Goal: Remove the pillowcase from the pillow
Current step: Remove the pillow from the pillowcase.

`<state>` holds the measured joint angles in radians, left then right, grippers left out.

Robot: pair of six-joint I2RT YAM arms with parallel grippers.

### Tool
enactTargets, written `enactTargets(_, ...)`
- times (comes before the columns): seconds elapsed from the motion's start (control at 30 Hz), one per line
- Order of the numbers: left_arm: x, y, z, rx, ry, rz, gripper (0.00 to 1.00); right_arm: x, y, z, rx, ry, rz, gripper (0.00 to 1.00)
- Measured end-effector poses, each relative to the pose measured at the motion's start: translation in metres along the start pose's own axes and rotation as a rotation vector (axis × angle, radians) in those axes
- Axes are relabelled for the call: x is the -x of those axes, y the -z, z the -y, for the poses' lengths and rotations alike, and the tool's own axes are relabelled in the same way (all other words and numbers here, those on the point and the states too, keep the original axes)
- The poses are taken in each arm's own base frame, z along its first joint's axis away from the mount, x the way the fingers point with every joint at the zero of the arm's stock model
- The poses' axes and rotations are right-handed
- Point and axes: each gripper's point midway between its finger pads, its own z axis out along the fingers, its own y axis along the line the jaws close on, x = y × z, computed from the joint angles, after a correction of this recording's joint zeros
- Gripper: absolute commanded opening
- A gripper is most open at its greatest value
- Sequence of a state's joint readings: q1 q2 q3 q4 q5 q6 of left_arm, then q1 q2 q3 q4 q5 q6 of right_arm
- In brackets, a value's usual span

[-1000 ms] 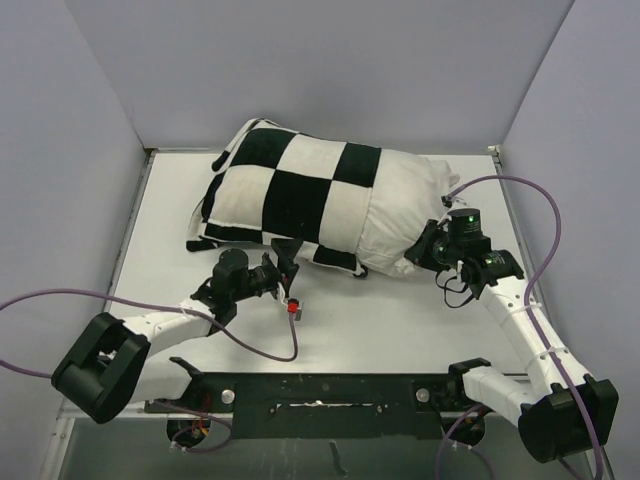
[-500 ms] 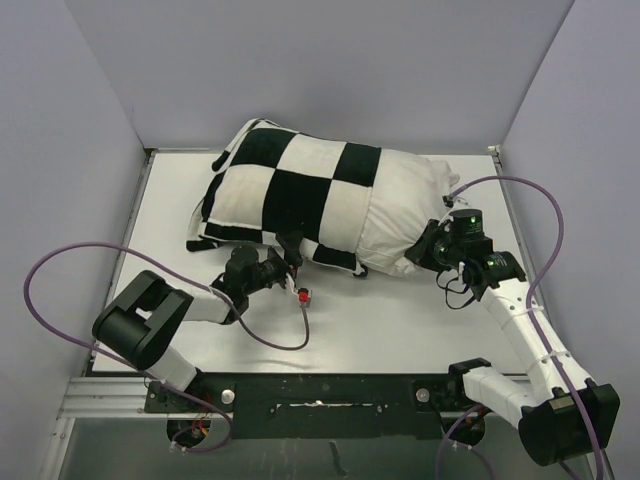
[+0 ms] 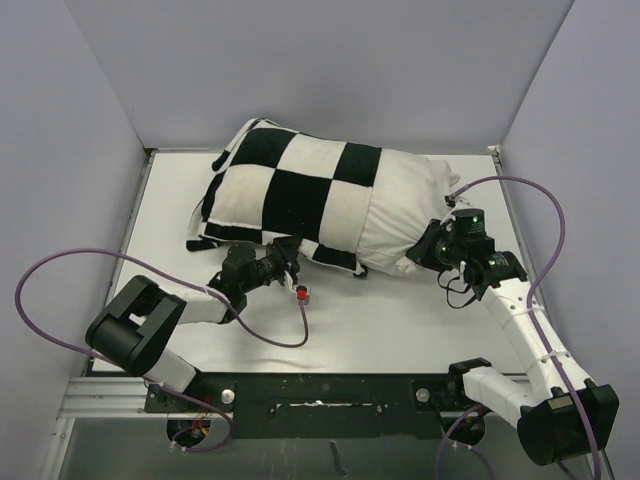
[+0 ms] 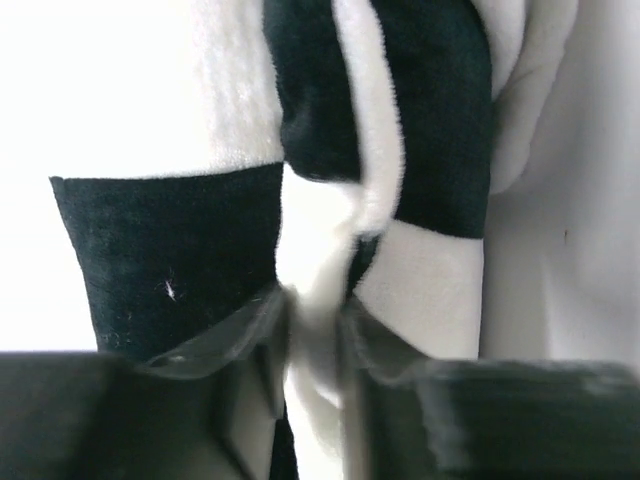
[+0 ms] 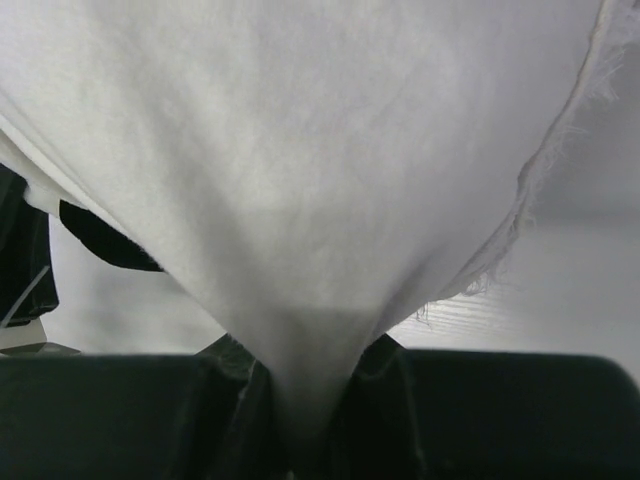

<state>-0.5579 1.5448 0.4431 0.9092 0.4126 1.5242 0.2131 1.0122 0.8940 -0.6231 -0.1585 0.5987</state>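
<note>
The pillowcase (image 3: pixel 290 195) looked like plush, limp cloth, light and easily bunched, so it would likely stretch and slide rather than lift as one piece; the pillow (image 3: pixel 408 215) inside read as plump, soft and squashy, light for its bulk, with thin wrinkled white fabric that could slip through a loose pinch. Both lay across the far half of the bench (image 3: pixel 400 315), the checkered cover over the left and middle of the cushion and the plain white end showing bare at the right. The sensible holds seemed to be a fold of the cover along its near edge and a corner of the bare cushion opposite, so the two could be drawn apart. The left arm lay low over the bench, elbow folded back towards the near left, forearm reaching to the cover's near edge; the left claw (image 4: pixel 312 315) was nipped down on a narrow fold of black-and-white cloth. The right arm ran up the right side, wrist turned inward, and the right claw (image 5: pixel 300 390) was closed tight on a gathered tuck of the pillow's white fabric beside a frayed seam
</note>
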Motion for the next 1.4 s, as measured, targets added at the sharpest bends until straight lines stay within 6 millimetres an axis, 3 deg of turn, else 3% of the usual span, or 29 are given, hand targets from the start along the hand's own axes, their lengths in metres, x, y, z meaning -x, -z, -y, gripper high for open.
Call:
enactTargets(0.03,0.000,0.001,0.001,-0.010,0.007,-0.001,0.00,0.001,0.000,0.001,0.001,-0.004,0.000,0.00)
enactTargets(0.37,-0.004,0.010,0.000,-0.062,0.038,-0.007,0.00,0.005,0.000,0.010,0.013,-0.033,-0.011,0.00)
enactTargets(0.6,-0.016,0.040,-0.014,-0.065,0.077,-0.015,0.00,0.020,0.004,0.032,0.010,-0.082,0.013,0.00)
enactTargets(0.8,-0.027,0.066,-0.012,-0.086,0.124,-0.024,0.00,0.027,0.012,0.044,0.031,-0.152,0.024,0.00)
enactTargets(1.0,-0.045,0.094,-0.007,-0.111,0.186,-0.071,0.00,0.026,0.020,0.040,0.079,-0.199,0.018,0.00)
enactTargets(1.33,-0.066,0.120,0.000,-0.188,0.318,-0.143,0.00,0.022,0.021,0.038,0.092,-0.229,0.000,0.00)
enactTargets(1.37,-0.069,0.124,-0.001,-0.198,0.340,-0.152,0.11,0.022,0.022,0.036,0.101,-0.232,-0.003,0.00)
enactTargets(1.4,-0.070,0.127,-0.001,-0.209,0.361,-0.159,0.46,0.022,0.022,0.034,0.113,-0.234,-0.007,0.00)
